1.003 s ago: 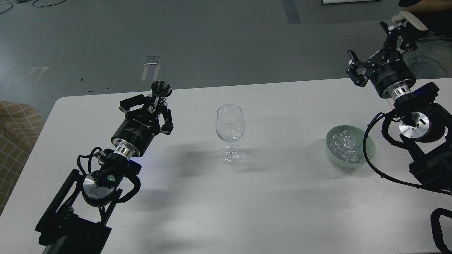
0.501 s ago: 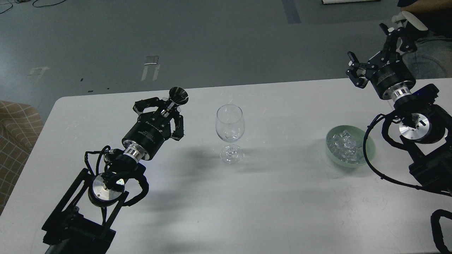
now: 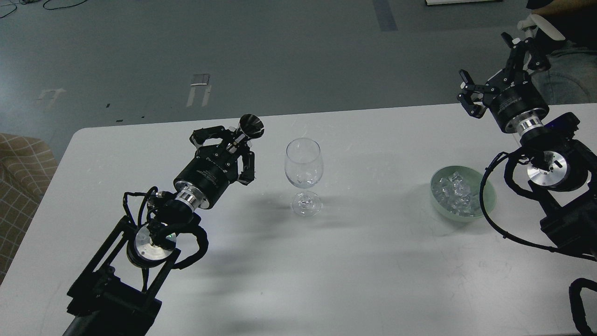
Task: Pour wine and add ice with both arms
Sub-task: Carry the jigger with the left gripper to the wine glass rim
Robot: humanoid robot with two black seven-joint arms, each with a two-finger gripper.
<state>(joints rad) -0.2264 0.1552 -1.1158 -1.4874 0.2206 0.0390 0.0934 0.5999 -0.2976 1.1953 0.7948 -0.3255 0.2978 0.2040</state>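
While left end effector [image 3: 232, 142] grips metal cup [image 3: 250, 127], wine glass [image 3: 303, 175] beside, ice [image 3: 454, 193] apart.

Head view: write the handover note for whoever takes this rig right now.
Left gripper: shut on a small metal cup, tilted toward the glass, just left of its rim.
Right gripper: open, empty, raised beyond the bowl.
Ice: all in the bowl, right of the glass.
Done: cup picked up and brought close.
Left: pour the wine; the glass looks empty. Then move ice to the glass.
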